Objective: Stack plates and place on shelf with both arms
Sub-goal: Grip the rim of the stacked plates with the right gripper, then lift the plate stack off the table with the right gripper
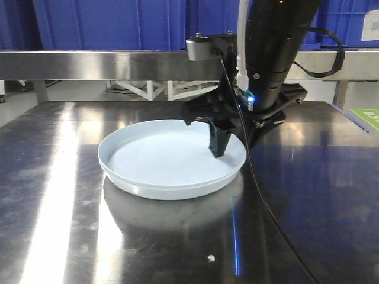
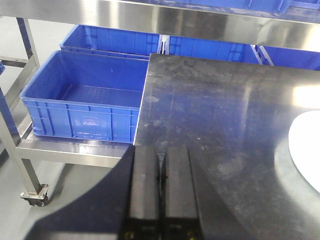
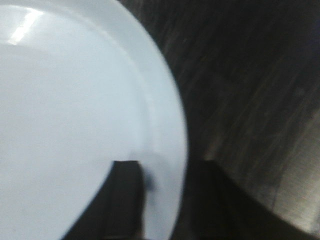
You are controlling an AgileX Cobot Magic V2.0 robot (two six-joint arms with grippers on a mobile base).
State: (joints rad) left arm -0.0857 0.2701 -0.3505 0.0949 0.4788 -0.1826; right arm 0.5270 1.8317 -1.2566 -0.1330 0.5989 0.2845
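Black fingers of the right gripper [image 3: 167,172] stood astride the right rim of the plate [image 1: 166,160], one inside the dish and one outside over the steel table [image 1: 71,236]; whether they pinched it could not be told. That plate lay flat and bare, stretching left from this hand. Well off to its left, the left gripper [image 2: 161,155] hung clenched and empty, and beyond it sat a blue crate [image 2: 85,100] holding nothing.
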